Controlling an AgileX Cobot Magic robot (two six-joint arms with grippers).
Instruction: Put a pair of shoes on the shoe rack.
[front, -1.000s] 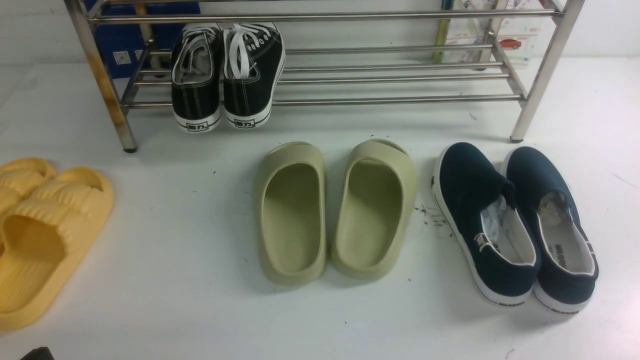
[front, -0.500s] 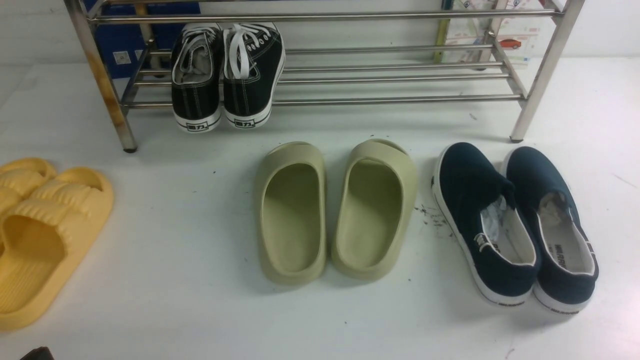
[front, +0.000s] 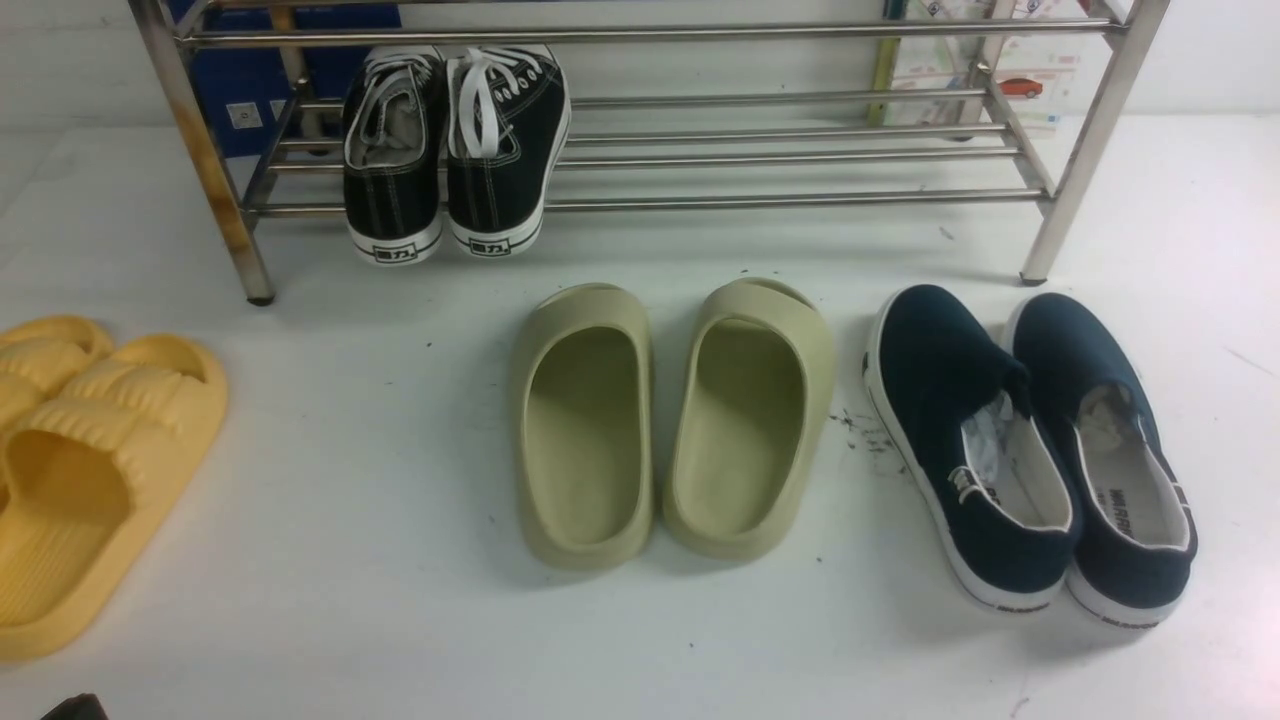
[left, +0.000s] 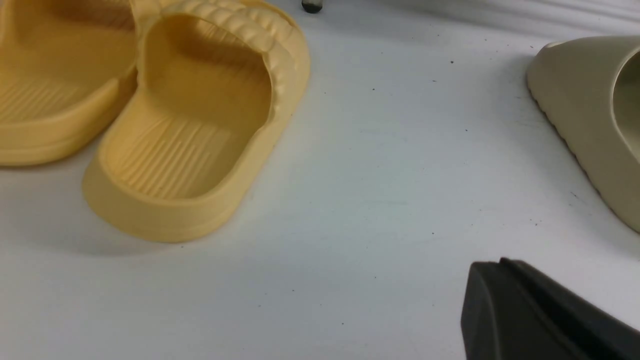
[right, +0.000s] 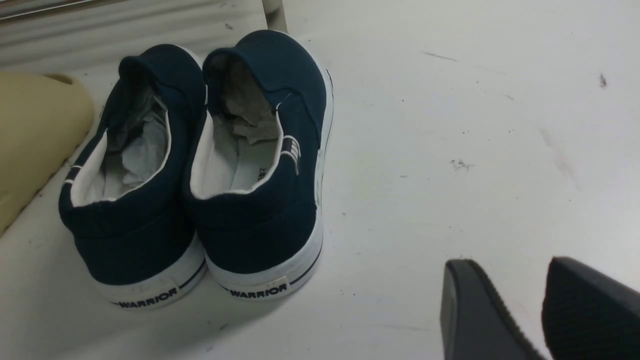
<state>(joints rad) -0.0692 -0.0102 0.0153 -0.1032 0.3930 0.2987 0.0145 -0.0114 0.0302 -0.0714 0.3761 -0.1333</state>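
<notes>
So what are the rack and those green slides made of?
The shoe rack looks like polished steel tubing: mirror-bright bars, with rust staining on one leg. The olive-green slides seem to be moulded foam or soft rubber: matte, seamless, thick-walled, one piece.

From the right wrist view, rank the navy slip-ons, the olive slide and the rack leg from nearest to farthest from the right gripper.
1. The navy slip-ons: closest to the right gripper, heels facing it, on the white surface.
2. The olive slide: beyond the slip-ons, on their far side from the gripper.
3. The rack leg: farthest, past the slip-ons' toes.
</notes>
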